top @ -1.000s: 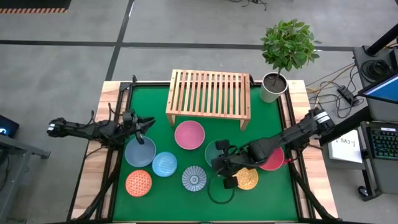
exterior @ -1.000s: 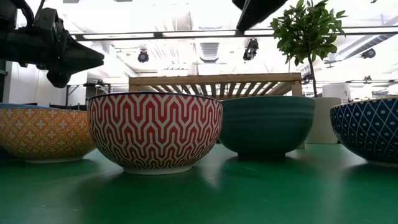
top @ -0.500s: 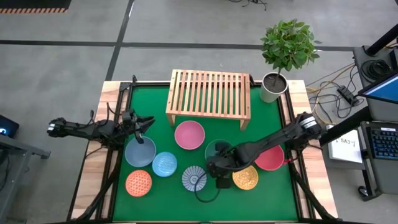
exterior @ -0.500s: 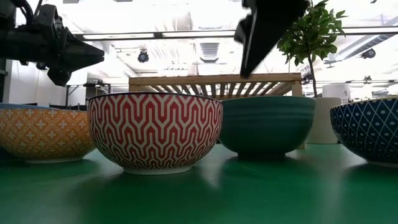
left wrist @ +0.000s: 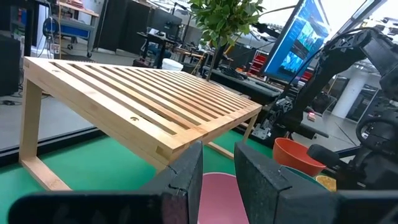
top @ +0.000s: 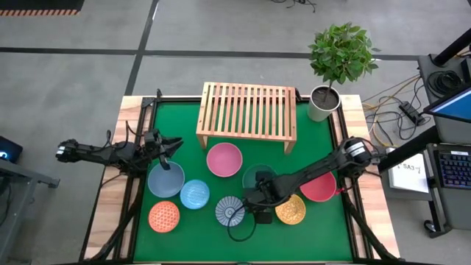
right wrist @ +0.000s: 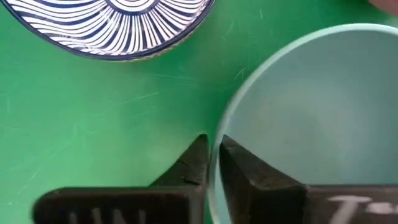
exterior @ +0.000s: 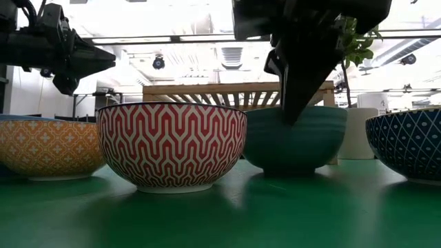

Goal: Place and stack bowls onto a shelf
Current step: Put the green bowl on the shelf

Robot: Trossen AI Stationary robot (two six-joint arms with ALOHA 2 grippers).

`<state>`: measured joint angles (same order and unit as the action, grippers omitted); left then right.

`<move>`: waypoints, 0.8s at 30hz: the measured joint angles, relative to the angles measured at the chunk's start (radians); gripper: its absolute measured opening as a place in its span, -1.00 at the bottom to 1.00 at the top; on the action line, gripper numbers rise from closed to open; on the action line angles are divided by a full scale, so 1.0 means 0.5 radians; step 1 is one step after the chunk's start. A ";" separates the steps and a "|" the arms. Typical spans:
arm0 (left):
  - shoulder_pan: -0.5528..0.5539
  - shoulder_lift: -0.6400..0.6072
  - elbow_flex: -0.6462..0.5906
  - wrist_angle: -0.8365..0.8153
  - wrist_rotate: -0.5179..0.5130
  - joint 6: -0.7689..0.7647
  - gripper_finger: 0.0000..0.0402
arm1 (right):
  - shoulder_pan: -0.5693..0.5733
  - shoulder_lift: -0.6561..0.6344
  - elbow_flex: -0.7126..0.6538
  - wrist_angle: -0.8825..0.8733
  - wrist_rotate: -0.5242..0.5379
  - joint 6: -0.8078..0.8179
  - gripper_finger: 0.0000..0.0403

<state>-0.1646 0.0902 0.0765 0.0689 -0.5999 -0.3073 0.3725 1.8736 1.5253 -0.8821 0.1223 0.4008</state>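
Eight bowls, one shelf [top: 246, 110], one potted plant [top: 321, 103].

The bowls lie on the green mat [top: 309, 243] in the lower half of the high view:
- Upper row, left to right: blue [top: 165, 179], pink [top: 224, 160], green [top: 257, 175], red [top: 321, 188].
- Lower row, left to right: orange [top: 164, 216], light blue [top: 195, 193], grey-white [top: 229, 211], yellow [top: 291, 210].

The shelf stands at upper centre, just above the pink bowl, and its slats carry nothing.

Edges and room: bare mat runs along the lower edge and beside the shelf's left leg. Gaps between neighbouring bowls are narrow.

My right claw [right wrist: 213, 163] sits at centre, pinched narrow on the green bowl's rim, one finger inside and one outside. The grey-white bowl is just beside it.

My left claw [top: 171, 147] waits at left, above the blue bowl's upper rim. Its fingers [left wrist: 186, 177] stand a narrow gap apart and hold nothing.

Change: a second ago my right claw hung above the green bowl's rim. It has since come almost straight down onto the green rim. The bowls, the shelf and the left arm are unmoved.
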 joint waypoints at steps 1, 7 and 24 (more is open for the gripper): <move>0.000 0.000 0.000 -0.001 0.000 0.000 -0.63 | 0.001 -0.006 0.000 -0.004 0.000 0.001 -0.91; 0.000 0.000 0.000 0.000 -0.002 -0.001 -0.63 | 0.004 -0.112 0.047 -0.059 -0.058 -0.019 -0.95; 0.002 -0.002 0.000 0.047 -0.038 0.021 -0.63 | -0.334 -0.280 0.934 -0.095 0.632 -1.050 -0.96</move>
<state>-0.1635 0.0891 0.0765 0.0925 -0.6189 -0.2966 0.2057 1.7337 1.9921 -0.9294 0.4381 -0.1242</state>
